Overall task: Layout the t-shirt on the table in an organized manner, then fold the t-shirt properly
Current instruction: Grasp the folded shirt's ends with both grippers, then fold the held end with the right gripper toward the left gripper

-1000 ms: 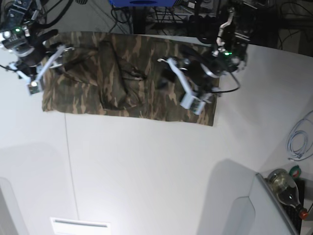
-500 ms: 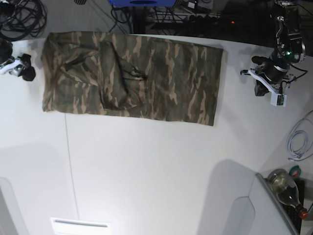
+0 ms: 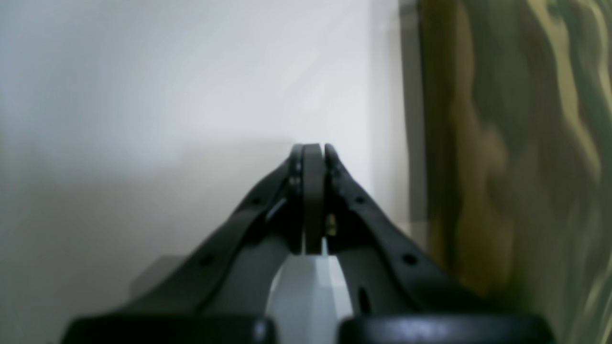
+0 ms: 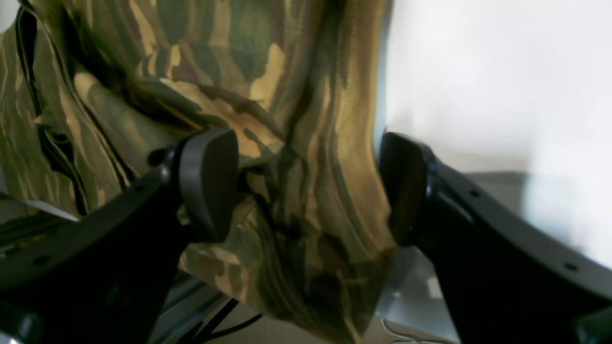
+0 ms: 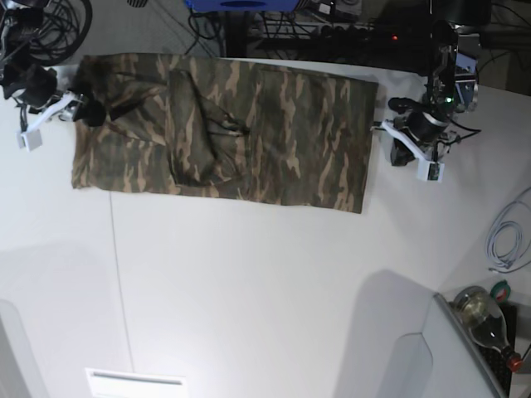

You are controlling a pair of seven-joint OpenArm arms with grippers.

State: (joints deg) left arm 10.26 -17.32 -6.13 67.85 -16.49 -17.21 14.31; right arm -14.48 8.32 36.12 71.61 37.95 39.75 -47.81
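The camouflage t-shirt [image 5: 224, 128] lies folded into a flat wide rectangle at the back of the white table [image 5: 265, 282]. My right gripper [image 5: 83, 109] is at the shirt's left edge; in the right wrist view it [image 4: 306, 186] stands open, and the shirt's edge [image 4: 306, 143] lies under the gap between its two black fingers [image 4: 208, 184]. My left gripper [image 5: 402, 153] sits just off the shirt's right edge, over bare table. In the left wrist view it [image 3: 313, 153] is shut on nothing, with the shirt [image 3: 516, 167] beside it on the right.
A thin dark seam [image 5: 118, 274] runs down the tabletop. A coiled white cable [image 5: 504, 240] and a glass bottle [image 5: 484, 319] lie at the right edge. Cables and equipment [image 5: 274, 25] crowd the space behind the table. A white slotted piece [image 5: 137, 381] sits at the front.
Both arms pulled away from the shirt, then came back to its left and right edges. The left gripper has closed. The right gripper has opened wider.
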